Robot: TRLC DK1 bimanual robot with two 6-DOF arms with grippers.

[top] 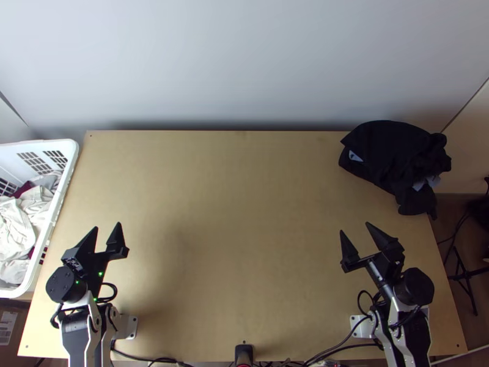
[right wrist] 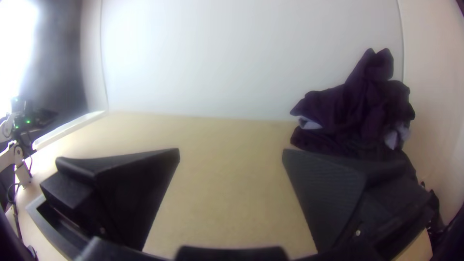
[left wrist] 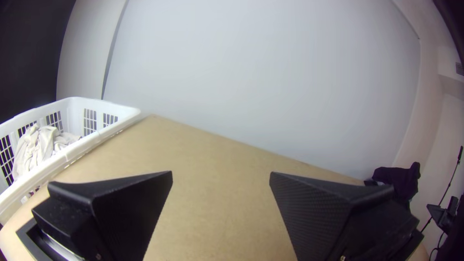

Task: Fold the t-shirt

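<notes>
Along the left edge of the smooth wooden table (top: pixel 244 214), a white plastic basket (top: pixel 68 165) with slotted walls holds crumpled pale cloths (top: pixel 15 226). Over the table's near left, the left gripper (top: pixel 107 226) has its black, wedge-shaped fingers spread; over its near right, the right gripper's (top: pixel 354 227) stand likewise apart. At the table's far right corner lies bunched black cloth (top: pixel 391 150); which piece is the t-shirt, I cannot tell.
</notes>
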